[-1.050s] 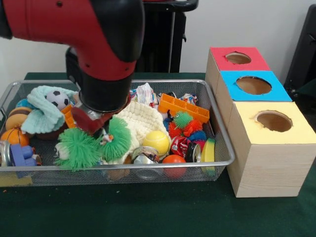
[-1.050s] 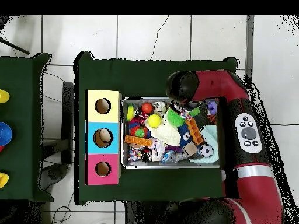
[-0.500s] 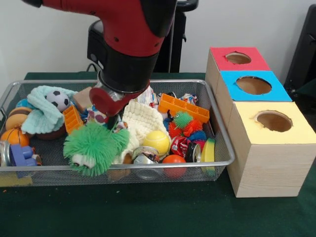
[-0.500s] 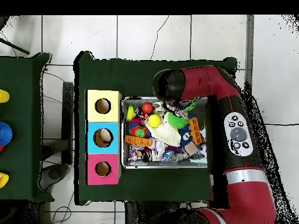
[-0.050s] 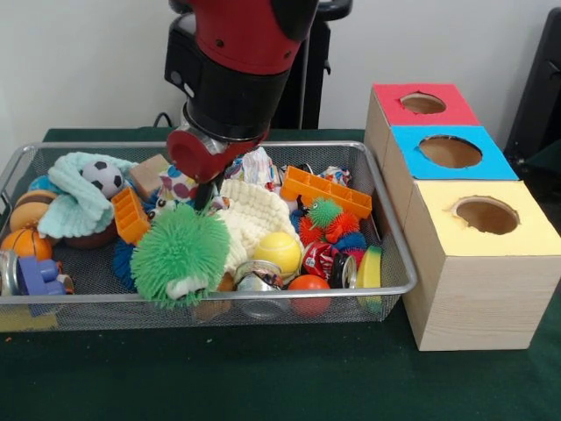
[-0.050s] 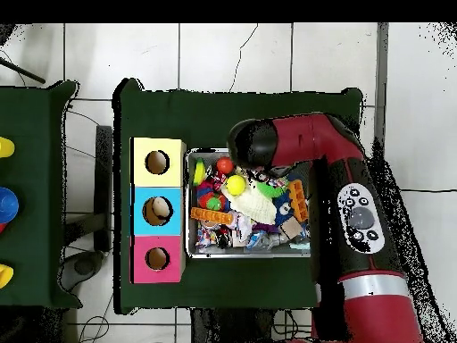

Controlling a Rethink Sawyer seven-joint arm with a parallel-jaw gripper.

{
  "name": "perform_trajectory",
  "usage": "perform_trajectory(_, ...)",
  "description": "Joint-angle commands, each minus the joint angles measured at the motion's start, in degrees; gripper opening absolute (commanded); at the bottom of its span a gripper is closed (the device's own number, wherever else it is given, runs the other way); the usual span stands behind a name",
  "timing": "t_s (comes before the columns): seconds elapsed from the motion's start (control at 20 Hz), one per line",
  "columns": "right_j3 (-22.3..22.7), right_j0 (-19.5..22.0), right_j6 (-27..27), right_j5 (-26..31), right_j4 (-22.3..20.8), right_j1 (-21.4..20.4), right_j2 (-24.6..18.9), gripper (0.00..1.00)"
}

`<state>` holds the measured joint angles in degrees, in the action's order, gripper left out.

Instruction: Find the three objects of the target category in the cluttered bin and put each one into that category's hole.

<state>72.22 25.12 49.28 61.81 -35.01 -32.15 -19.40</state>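
A fuzzy green ball [image 5: 181, 254] hangs from the narrowly pinched gripper [image 5: 204, 195] just above the wire bin [image 5: 396, 250], and its soft spikes could slip free.

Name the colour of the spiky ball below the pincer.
Bright green spiky ball; clearest in the front view.

gripper [image 5: 204, 195]: fingertips hidden behind the green ball [image 5: 181, 255]; narrowly pinched
arm [image 5: 237, 61]: cut off by the top edge in the front view; in the overhead view it covers the bin's right part
bin [image 5: 263, 295]: left end cut off by the picture's edge
can [image 5: 10, 272]: partly cut off at the left edge
black thing [image 5: 539, 96]: cut off at the right edge, unclear what it is
yellow hole [image 5: 486, 215]: inside too dark to tell
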Motion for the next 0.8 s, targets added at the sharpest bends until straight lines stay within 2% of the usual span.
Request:
perform_trajectory(0.05, 7.9, -1.4, 17.6, -5.3, 2.3, -2.4, 4.0, 0.00)
perform_trajectory(0.5, 9.3, -4.1, 18.1, -8.5, 3.4, -3.3, 7.2, 0.00)
perform_trajectory(0.8, 9.2, -7.5, 18.8, -7.4, 3.7, -4.0, 10.3, 0.00)
